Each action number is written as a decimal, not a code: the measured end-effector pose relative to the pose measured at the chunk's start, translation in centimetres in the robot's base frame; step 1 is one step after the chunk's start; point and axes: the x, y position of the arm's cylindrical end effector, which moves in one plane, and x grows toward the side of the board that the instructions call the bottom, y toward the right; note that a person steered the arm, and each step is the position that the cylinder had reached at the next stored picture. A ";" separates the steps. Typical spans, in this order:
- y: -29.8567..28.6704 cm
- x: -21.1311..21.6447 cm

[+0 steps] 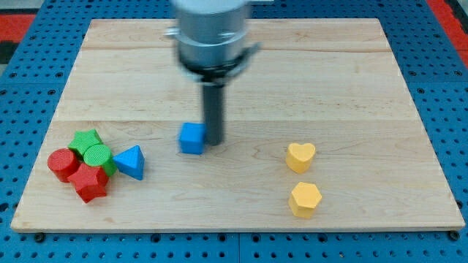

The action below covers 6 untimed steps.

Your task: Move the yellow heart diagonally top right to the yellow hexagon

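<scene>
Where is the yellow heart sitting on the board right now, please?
The yellow heart sits toward the view's lower right of the board, just above the yellow hexagon and well right of my tip.

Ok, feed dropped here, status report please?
My tip touching blue cube, view's right side. Yellow heart directly above yellow hexagon, untouched. Path to heart open.

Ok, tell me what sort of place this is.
Most likely a robotics lab bench set up for tabletop pushing trials. A bare wooden board lies on a blue perforated base; small coloured blocks such as the yellow heart and yellow hexagon are scattered about; my tip rests beside the blue cube.
</scene>
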 end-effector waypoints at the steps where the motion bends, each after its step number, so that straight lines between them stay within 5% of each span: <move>1: -1.5 0.9; 6: 23.2 3.7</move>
